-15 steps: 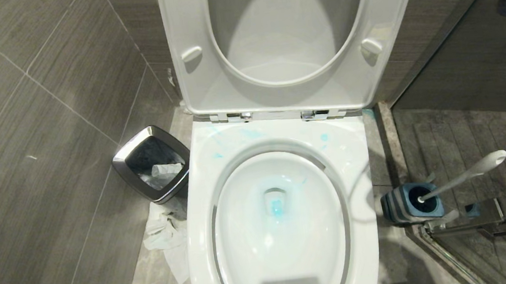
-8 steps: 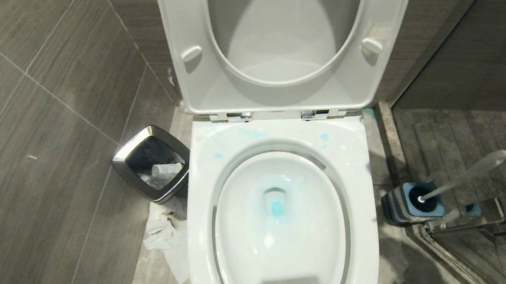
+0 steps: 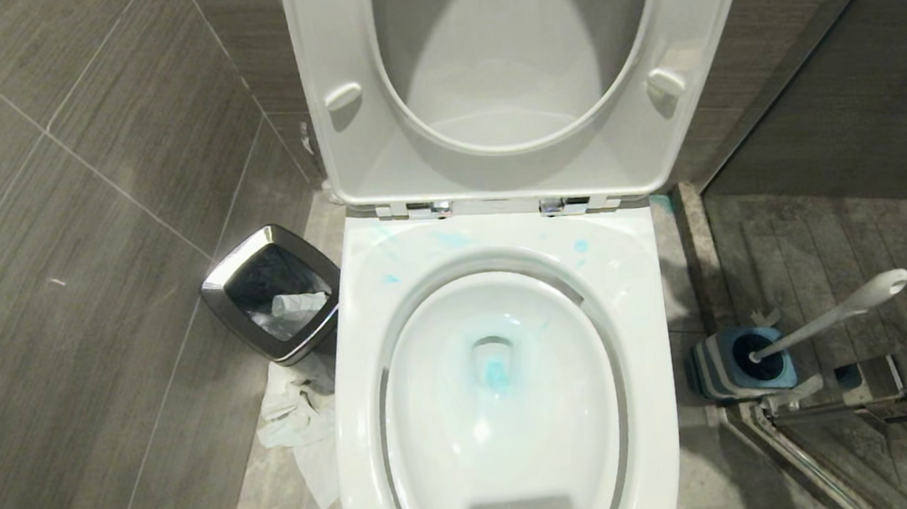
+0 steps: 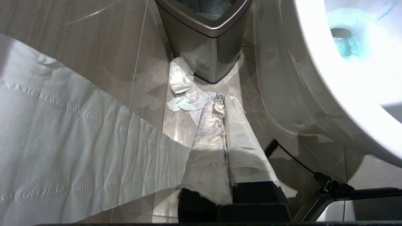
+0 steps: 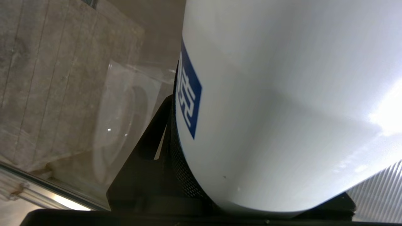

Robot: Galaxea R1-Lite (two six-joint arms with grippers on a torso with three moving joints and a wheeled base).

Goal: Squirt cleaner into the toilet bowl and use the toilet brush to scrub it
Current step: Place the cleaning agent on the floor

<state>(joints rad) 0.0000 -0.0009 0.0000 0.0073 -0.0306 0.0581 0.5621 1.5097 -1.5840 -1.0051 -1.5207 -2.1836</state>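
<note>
Seat and lid up on the toilet bowl (image 3: 636, 311). Blue cleaner (image 3: 497, 375) down in the water, with pale blue smears on the back rim. Toilet brush (image 3: 831, 316) standing tilted in its blue holder (image 3: 723, 369) on the floor, just right of the bowl. Left gripper (image 4: 220, 100) low by the bowl's left side, near the bin (image 3: 272, 295), fingers together and wrapped in paper. Right gripper (image 5: 174, 150) out of the head view, clamped on a white bottle (image 5: 282, 110) with a blue label.
</note>
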